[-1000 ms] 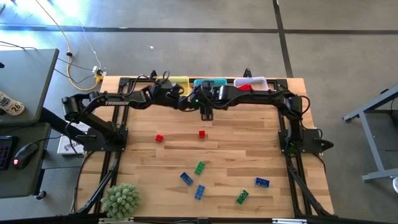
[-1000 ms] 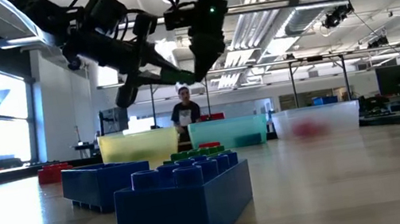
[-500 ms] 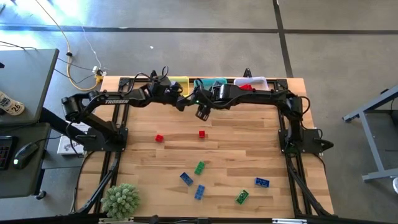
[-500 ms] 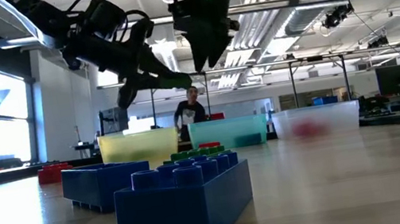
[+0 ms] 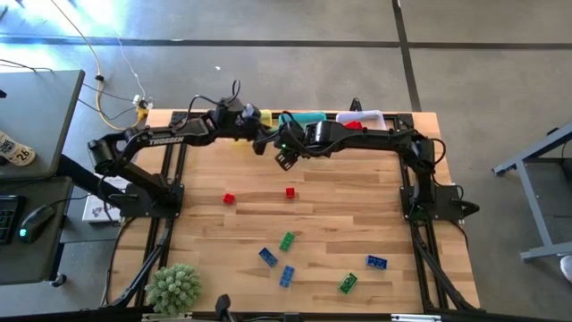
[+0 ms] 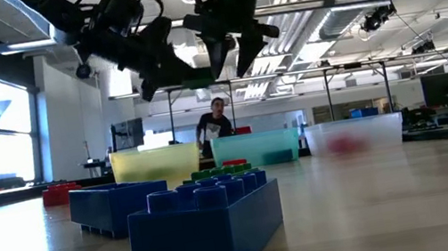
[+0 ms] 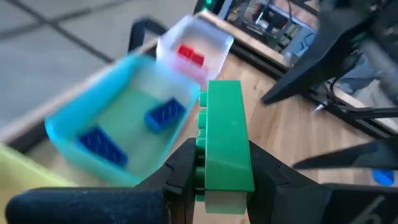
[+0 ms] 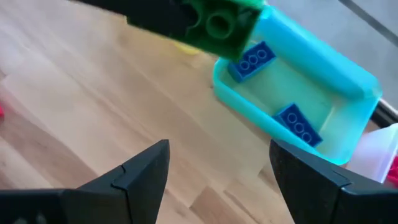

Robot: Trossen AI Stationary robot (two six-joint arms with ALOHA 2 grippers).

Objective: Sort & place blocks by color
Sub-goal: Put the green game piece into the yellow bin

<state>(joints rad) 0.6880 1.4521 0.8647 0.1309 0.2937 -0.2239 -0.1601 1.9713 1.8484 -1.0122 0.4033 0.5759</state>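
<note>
Your left gripper [image 7: 217,180] grips a green studded plastic brick [image 7: 225,140] beside the teal plastic bin [image 7: 81,118], which holds two blue bricks. Right gripper [image 8: 217,165] gapes empty there. Seven bricks remain, well apart from the bin.

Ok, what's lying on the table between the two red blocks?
Nothing. In the high view the stretch between the left red block and the right red block is bare wood.
</note>
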